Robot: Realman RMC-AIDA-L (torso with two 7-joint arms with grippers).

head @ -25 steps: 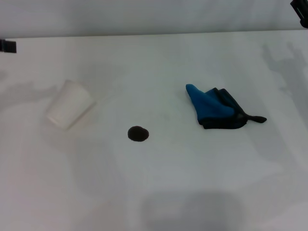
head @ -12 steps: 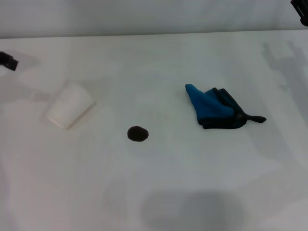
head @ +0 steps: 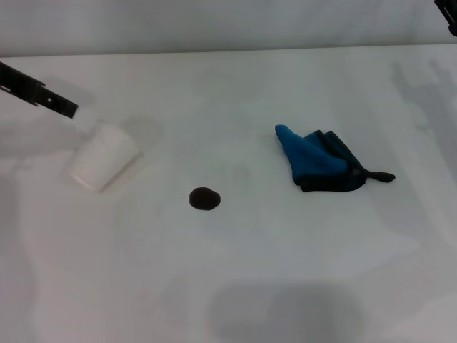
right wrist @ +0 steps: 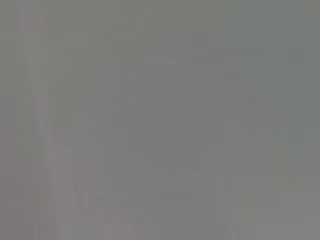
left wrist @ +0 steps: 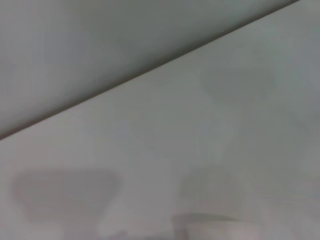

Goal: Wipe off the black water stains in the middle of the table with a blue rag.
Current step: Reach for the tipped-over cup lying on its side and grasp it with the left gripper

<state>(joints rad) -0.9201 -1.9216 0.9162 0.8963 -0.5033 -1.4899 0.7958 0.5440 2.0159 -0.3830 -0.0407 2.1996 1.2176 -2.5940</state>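
Note:
The black water stain (head: 205,199) is a small round dark blot on the white table (head: 235,286), left of centre in the head view. The blue rag (head: 318,161) lies crumpled to its right, its dark edging and thin tail pointing right. My left gripper (head: 64,105) reaches in from the far left as a black bar, just above the tipped cup and well left of the stain. Only a dark corner of my right gripper (head: 448,13) shows at the top right, far from the rag. Neither touches the rag or the stain.
A white paper cup (head: 103,155) lies on its side left of the stain. The table's far edge (head: 228,50) meets a grey wall. The left wrist view shows bare table (left wrist: 210,140) and its edge; the right wrist view shows plain grey.
My left gripper has moved in from the left edge toward the cup, showing more of itself. The rag, stain, cup and right gripper have not moved.

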